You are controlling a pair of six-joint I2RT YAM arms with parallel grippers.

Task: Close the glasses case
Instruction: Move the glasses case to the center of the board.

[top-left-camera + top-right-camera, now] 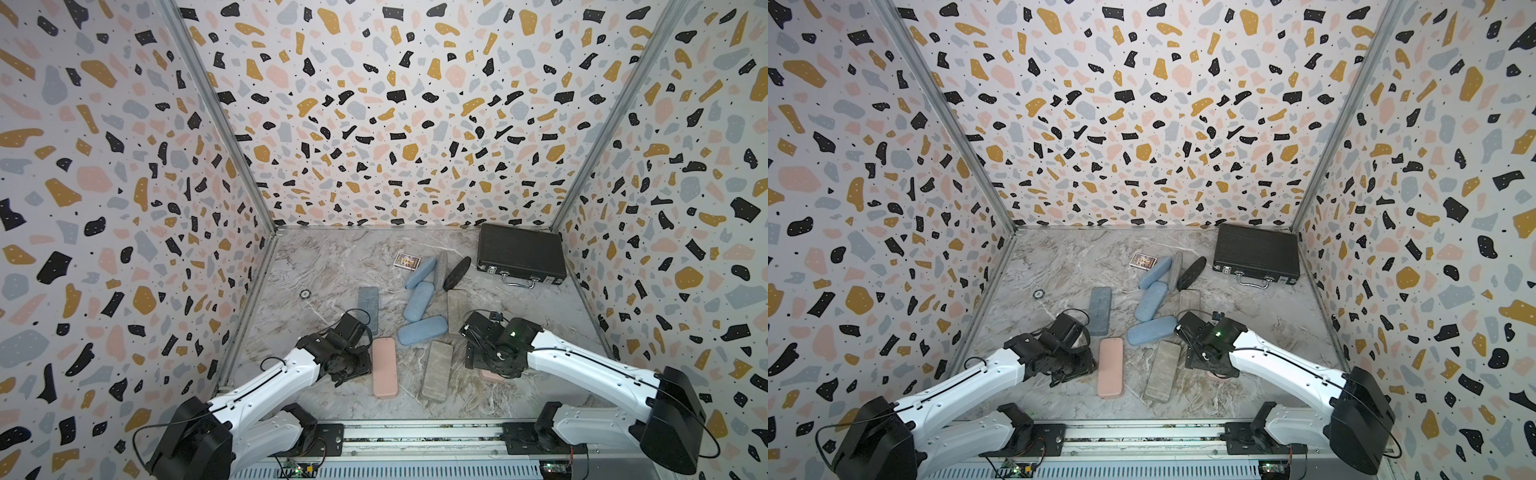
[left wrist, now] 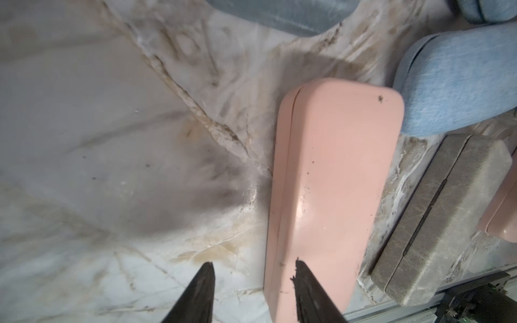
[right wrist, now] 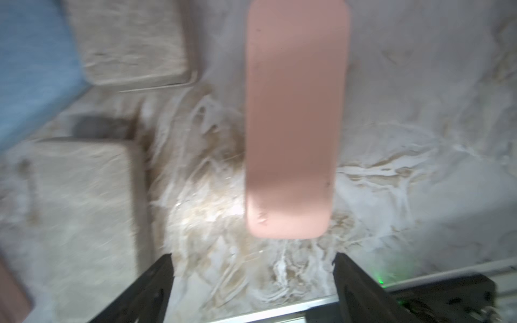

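On the marble table (image 1: 332, 266), at about 5 o'clock, the pink glasses case (image 3: 293, 125), seemingly shut, lies 12-to-6 beneath the wide-spread, empty right gripper (image 3: 253, 256), the nearer arm; the left gripper (image 2: 253, 265), half-spread and empty, sits beside a second pink case (image 2: 335, 181).

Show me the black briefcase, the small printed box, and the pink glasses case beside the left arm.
black briefcase (image 1: 519, 251): in a top view, middle of its lid.
small printed box (image 1: 407, 261): in a top view, centre of its printed face.
pink glasses case (image 2: 330, 181): left wrist view, middle of its upper shell.
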